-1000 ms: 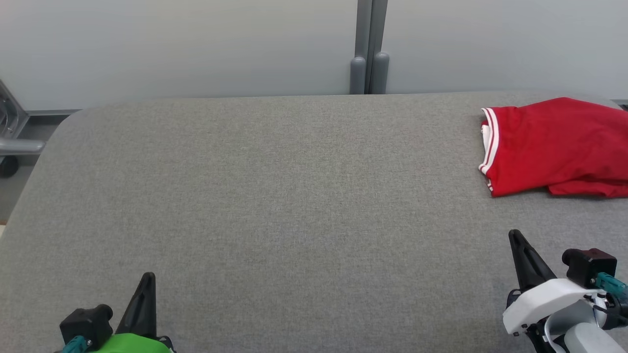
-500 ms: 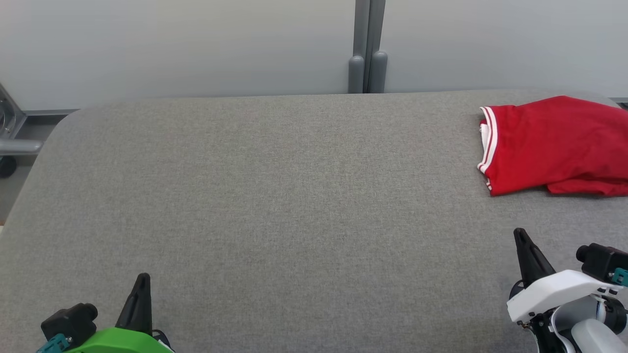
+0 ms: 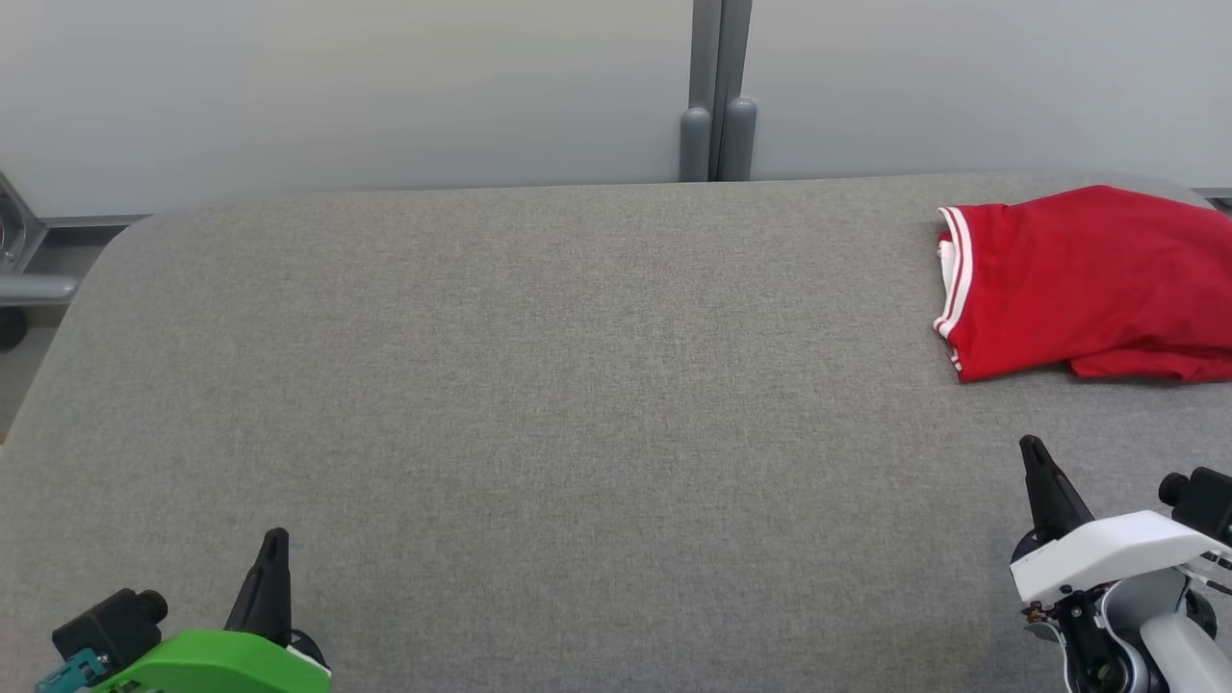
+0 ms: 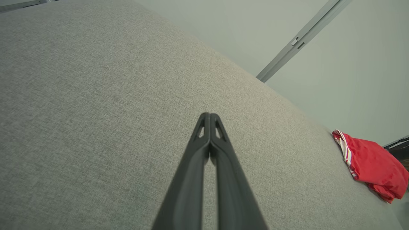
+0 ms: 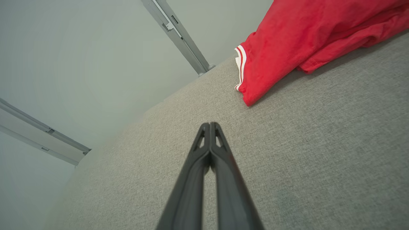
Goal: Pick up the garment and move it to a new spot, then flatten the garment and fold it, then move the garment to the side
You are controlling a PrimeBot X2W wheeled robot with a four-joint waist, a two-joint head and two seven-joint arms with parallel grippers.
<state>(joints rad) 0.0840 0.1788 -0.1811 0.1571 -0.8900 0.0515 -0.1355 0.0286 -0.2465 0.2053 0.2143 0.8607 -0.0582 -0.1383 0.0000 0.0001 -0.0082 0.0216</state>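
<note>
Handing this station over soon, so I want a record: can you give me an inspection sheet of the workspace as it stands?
Surface: grey fabric table, flat, no stains seen.
Job's things: red garment with white trim, folded, at the far right.
Clutter: nothing seen.
Claws: left claw and right claw both shut and empty, at the near side, apart from the garment.
Cables: nothing seen on the table.
Surroundings: pale wall with a grey post behind.
</note>
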